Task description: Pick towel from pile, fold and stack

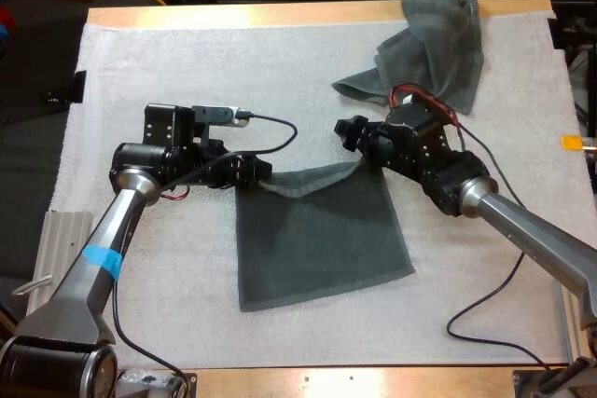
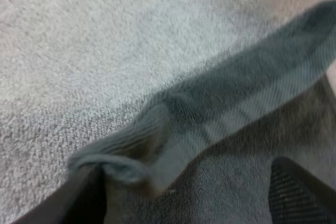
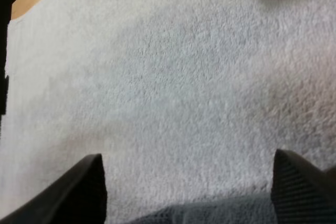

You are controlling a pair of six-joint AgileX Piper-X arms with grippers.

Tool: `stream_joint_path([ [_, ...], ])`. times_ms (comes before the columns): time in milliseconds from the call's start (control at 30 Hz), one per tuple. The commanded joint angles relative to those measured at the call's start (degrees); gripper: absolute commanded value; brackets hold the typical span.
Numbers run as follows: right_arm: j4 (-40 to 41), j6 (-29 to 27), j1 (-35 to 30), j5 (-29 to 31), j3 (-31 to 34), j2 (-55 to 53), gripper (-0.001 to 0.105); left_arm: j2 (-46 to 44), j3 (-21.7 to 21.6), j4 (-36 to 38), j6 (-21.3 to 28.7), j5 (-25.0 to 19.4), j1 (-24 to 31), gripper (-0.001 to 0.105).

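Straddling the far corners of the flat dark grey-green towel (image 1: 317,240) at mid-frame on the white mat (image 1: 140,72), left gripper (image 1: 256,173) and right gripper (image 1: 359,151) both stand jaws apart, unclamped, presumably set to pinch that edge for folding; crumpled grey-green towel pile (image 1: 434,39) sits upper right.
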Motion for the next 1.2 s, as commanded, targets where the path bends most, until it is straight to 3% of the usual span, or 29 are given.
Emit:
stream_joint_path([
  [0,-0.4,-2.5,-0.3,-2.0,-0.1,0.0,0.065,-0.2,0.0,-0.9,-1.9,0.8,0.7,0.063],
  [133,-0.1,-6.3,-0.3,-7.6,-0.1,-0.3,0.065,-0.2,0.0,-3.5,-9.0,2.2,5.0,0.063],
  [233,1.5,-7.3,-0.3,-10.5,-0.1,-0.6,0.065,-0.2,0.0,-5.3,-13.7,8.1,9.2,0.063],
  [367,5.9,-9.0,-0.3,-11.1,-0.1,-1.6,0.065,-0.2,0.0,-5.5,-13.9,17.8,13.5,0.063],
  [433,8.1,-10.9,-0.3,-11.1,-0.1,-2.5,0.065,-0.3,0.0,-5.2,-13.9,19.4,14.5,0.063],
  [800,19.9,-19.3,-0.1,-10.7,-0.1,-10.4,0.065,-7.9,0.0,-0.4,-7.3,19.3,12.0,0.063],
  [1167,33.1,-22.9,2.7,-10.6,-0.1,-17.1,0.064,-20.7,0.0,14.5,2.0,8.8,10.9,0.063],
])
